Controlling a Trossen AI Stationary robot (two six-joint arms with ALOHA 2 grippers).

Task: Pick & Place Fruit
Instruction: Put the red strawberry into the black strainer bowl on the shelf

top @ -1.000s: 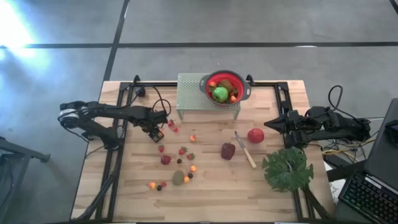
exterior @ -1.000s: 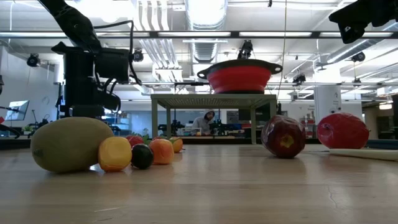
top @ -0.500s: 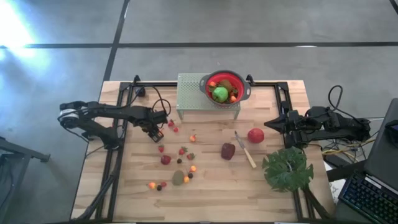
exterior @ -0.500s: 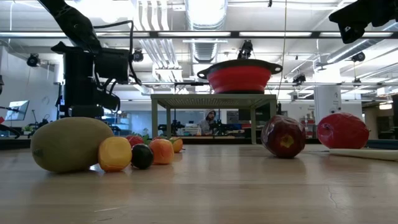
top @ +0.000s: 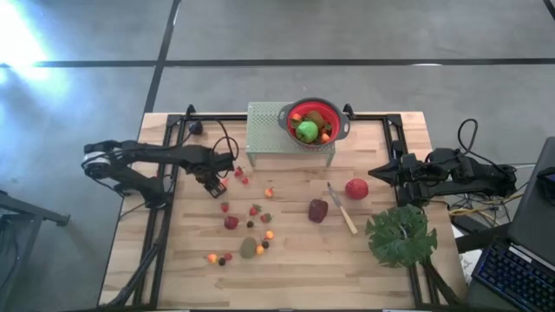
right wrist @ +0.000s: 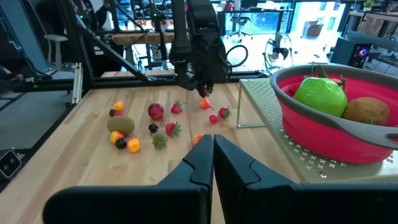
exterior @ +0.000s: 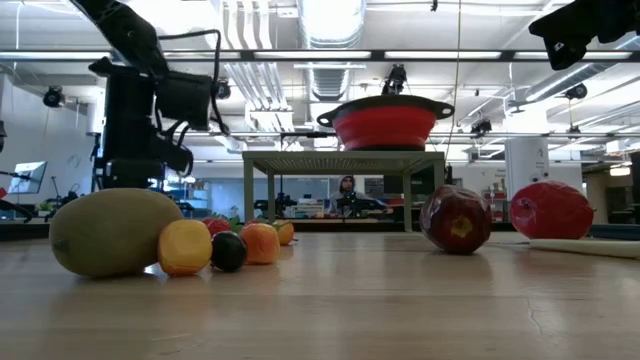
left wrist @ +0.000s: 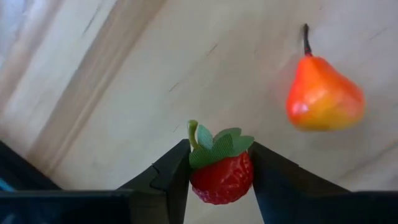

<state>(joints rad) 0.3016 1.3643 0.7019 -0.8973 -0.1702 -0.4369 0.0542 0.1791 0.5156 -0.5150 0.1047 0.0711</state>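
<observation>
**Strawberry pinched, bowl off to the far side**

Since left gripper (left wrist: 219, 180) has both fingers pressed on a red strawberry (left wrist: 221, 175), leaf cap up, pick looks done or nearly done. Sits at left part of table (top: 286, 260), just above the wood, w/ a small orange pear (left wrist: 323, 99) lying near on the boards, stem pointing away from the claw.

Next comes the carry, prob. to red bowl (top: 314, 121) up on the metal stand (top: 269, 134) at the table's far edge. From the claw, lies toward table middle and farther back, and higher too. So: lift first, then swing across. Left arm nearer to this berry; right arm well apart.

Right gripper (right wrist: 213, 155) waits at right edge, fingers pressed together, nothing between.

Rest of fruit still on wood: kiwi (top: 249, 248), maroon fruit (top: 318, 210), red apple (top: 356, 188). Green apple (top: 307, 131) already in bowl.
</observation>
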